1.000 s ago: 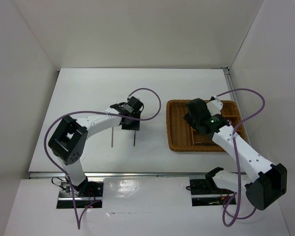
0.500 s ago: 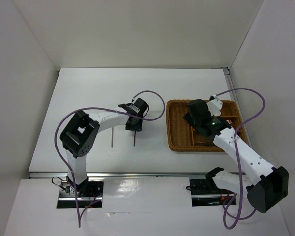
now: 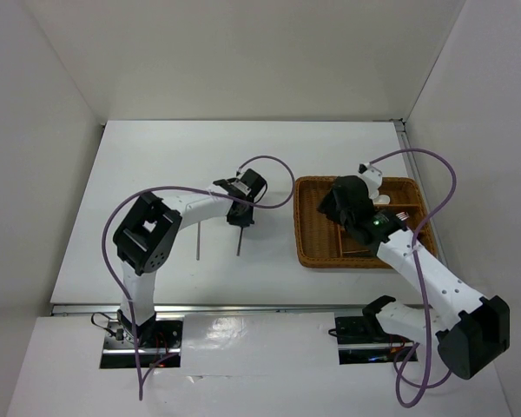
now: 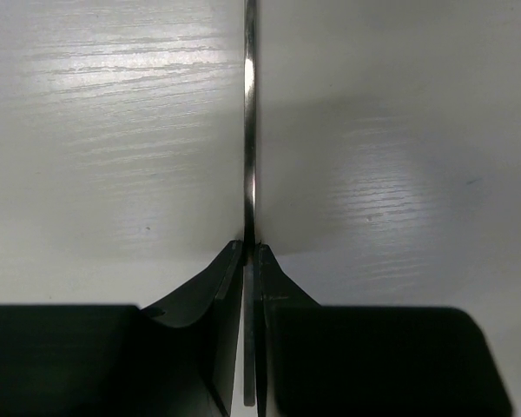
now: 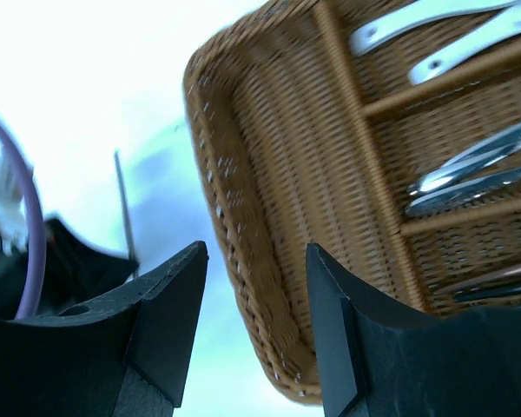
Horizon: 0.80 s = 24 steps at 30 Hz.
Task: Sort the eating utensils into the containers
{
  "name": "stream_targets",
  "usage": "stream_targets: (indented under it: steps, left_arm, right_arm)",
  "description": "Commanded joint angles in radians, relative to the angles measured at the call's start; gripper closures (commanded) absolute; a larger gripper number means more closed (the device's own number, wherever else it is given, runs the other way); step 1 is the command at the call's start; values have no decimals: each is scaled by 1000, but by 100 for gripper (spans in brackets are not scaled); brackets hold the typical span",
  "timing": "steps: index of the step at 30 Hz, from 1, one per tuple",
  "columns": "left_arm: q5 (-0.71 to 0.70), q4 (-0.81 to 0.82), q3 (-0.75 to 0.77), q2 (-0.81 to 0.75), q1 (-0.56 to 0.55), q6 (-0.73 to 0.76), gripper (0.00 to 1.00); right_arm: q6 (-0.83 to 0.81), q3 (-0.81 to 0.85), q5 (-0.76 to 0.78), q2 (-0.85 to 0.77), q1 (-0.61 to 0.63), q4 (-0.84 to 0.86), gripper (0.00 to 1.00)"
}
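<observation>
A slim silver utensil [image 4: 249, 130] lies on the white table, seen edge-on, its kind unclear. My left gripper [image 4: 250, 249] is shut on its near end, both fingers pressed against the metal. From above, that gripper [image 3: 240, 215] sits at the table's middle with the utensil [image 3: 239, 243] pointing toward the arms. A second thin utensil [image 3: 197, 245] lies to its left, untouched. My right gripper [image 5: 257, 252] hangs open and empty over the left wall of the brown wicker tray [image 5: 234, 200]. Its compartments hold white soup spoons [image 5: 434, 13], silver utensils [image 5: 478, 169] and brown chopsticks [image 5: 495, 278].
The tray [image 3: 298, 228] stands at the right of the table, with the right arm's wrist [image 3: 352, 204] above its left half. White walls close in the table at left, back and right. A purple cable [image 3: 273, 174] loops over the left wrist.
My left gripper slid a little to the right and closed on the silver utensil. My right wrist shifted slightly toward the back over the tray, still open.
</observation>
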Motion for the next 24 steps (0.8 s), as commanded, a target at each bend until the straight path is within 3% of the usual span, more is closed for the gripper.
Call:
stream_targets:
  steps: [1, 13, 18, 24]
  left_arm:
    - [62, -16, 1, 49, -3, -43, 79]
    - [254, 33, 114, -167, 6, -141, 79]
    - [317, 64, 114, -219, 6, -172, 79]
    - [365, 114, 114, -264, 6, -208, 79]
  right_arm:
    - [-142, -25, -120, -50, 17, 123, 43]
    - [-242, -103, -359, -101, 26, 221, 38]
    - [-253, -123, -410, -62, 75, 298, 20]
    - [-253, -114, -459, 14, 141, 370, 14]
